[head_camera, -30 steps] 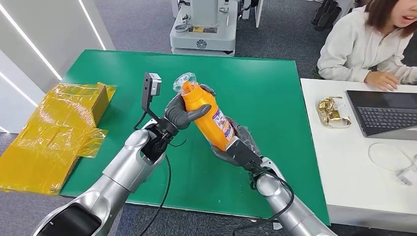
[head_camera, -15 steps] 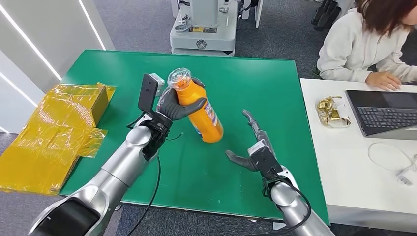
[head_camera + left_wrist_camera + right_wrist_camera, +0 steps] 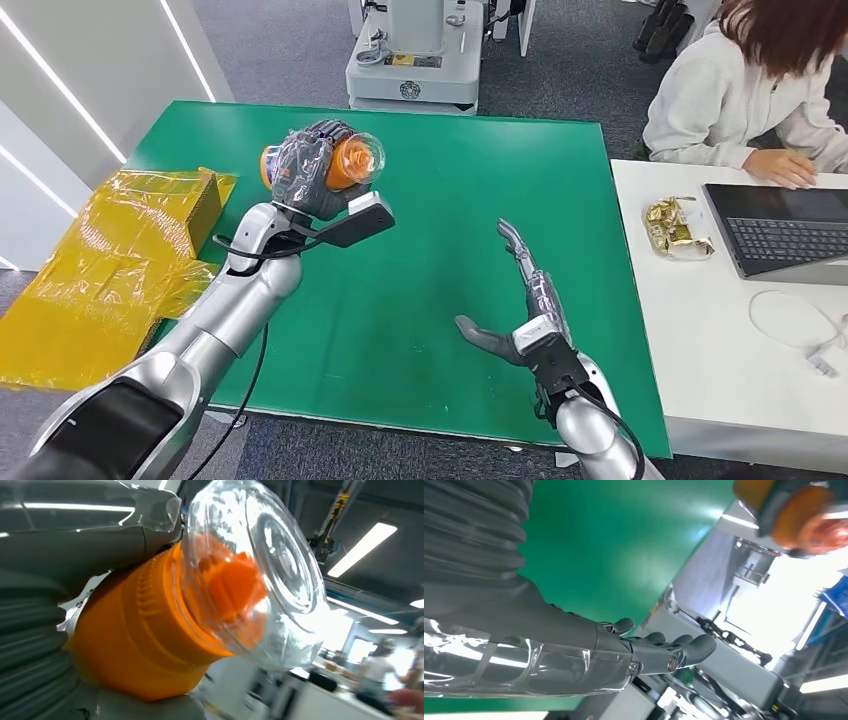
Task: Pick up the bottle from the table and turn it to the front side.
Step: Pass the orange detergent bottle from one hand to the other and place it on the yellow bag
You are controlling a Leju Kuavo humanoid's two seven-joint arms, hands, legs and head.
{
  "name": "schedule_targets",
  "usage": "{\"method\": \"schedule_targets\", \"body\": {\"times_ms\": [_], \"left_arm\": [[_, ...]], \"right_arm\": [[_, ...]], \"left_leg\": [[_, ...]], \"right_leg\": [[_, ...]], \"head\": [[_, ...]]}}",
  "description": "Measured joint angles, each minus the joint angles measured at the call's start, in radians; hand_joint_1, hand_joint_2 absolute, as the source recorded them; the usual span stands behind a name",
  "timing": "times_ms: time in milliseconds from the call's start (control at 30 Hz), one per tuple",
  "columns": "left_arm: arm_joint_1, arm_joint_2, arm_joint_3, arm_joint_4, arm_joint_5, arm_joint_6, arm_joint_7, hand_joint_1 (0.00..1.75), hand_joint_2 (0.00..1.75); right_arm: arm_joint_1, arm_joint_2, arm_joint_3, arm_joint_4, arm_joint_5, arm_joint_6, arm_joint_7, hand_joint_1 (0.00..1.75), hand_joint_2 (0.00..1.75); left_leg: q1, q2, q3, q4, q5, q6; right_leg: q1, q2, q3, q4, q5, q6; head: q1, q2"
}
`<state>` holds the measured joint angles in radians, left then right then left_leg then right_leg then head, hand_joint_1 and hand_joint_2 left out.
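Note:
My left hand [image 3: 305,168] grips the orange bottle [image 3: 345,162] and holds it up over the far left part of the green table [image 3: 470,180]. The bottle lies roughly level, its clear cap [image 3: 368,155] pointing to the right. In the left wrist view the orange neck [image 3: 150,630] and clear cap [image 3: 260,575] sit against my left hand [image 3: 55,580]. My right hand [image 3: 525,300] hangs open above the table's near right side, fingers stretched out and holding nothing. The right wrist view looks along those straight fingers [image 3: 664,652].
A yellow plastic-wrapped box [image 3: 120,270] sits on the table's left side. A white desk [image 3: 700,330] on the right carries a laptop [image 3: 780,230], a gold wrapper [image 3: 675,225] and a cable. A person [image 3: 750,90] sits there. A grey machine base [image 3: 415,60] stands beyond the table.
My left hand has turned the bottle from leaning upright to level, cap to the right, and carried it left and farther away. My right hand let go earlier and has stayed open low right.

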<state>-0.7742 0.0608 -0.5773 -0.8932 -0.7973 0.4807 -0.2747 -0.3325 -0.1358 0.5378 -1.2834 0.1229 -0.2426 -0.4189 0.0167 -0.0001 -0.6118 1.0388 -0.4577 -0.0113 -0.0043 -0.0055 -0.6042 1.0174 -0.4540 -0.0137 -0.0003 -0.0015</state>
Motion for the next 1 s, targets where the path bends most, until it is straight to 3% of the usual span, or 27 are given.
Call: {"method": "schedule_targets", "body": {"times_ms": [133, 467, 733, 900, 1000], "left_arm": [[-0.016, 0.022, -0.024, 0.059, -0.297, 0.069, 0.118, 1.75, 1.75], [-0.023, 0.063, -0.045, 0.189, -0.671, 0.070, 0.341, 1.75, 1.75], [0.003, 0.118, -0.084, 0.215, -0.710, -0.020, 0.535, 1.75, 1.75], [0.038, 0.186, -0.166, 0.177, -0.710, -0.100, 0.706, 1.75, 1.75], [0.067, 0.228, -0.202, 0.120, -0.710, -0.167, 0.764, 1.75, 1.75]], "right_arm": [[0.046, 0.000, -0.029, -0.072, 0.037, -0.001, 0.004, 0.00, 1.75], [0.165, -0.001, -0.117, -0.199, 0.108, -0.001, -0.003, 0.00, 1.75], [0.239, 0.000, -0.175, -0.260, 0.160, 0.001, -0.002, 0.00, 1.75], [0.277, 0.000, -0.215, -0.294, 0.168, 0.006, 0.004, 0.00, 1.75], [0.302, 0.001, -0.240, -0.315, 0.167, 0.009, 0.004, 0.00, 1.75]], "left_leg": [[0.000, 0.000, 0.000, 0.000, 0.000, 0.000], [0.000, 0.000, 0.000, 0.000, 0.000, 0.000], [0.000, 0.000, 0.000, -0.001, 0.000, 0.000], [0.000, 0.001, 0.000, -0.001, 0.000, 0.000], [0.000, 0.001, 0.000, -0.001, 0.000, 0.000]], "right_leg": [[0.000, 0.000, 0.000, 0.000, 0.000, 0.000], [0.000, 0.000, 0.000, 0.000, 0.000, 0.000], [0.000, 0.000, 0.000, 0.000, 0.000, 0.000], [0.000, 0.001, 0.000, 0.000, 0.000, 0.000], [0.000, 0.001, 0.000, 0.000, -0.001, 0.000]], "head": [[0.000, 0.000], [0.000, 0.000], [0.000, 0.000], [0.000, 0.000], [0.000, 0.000]]}}
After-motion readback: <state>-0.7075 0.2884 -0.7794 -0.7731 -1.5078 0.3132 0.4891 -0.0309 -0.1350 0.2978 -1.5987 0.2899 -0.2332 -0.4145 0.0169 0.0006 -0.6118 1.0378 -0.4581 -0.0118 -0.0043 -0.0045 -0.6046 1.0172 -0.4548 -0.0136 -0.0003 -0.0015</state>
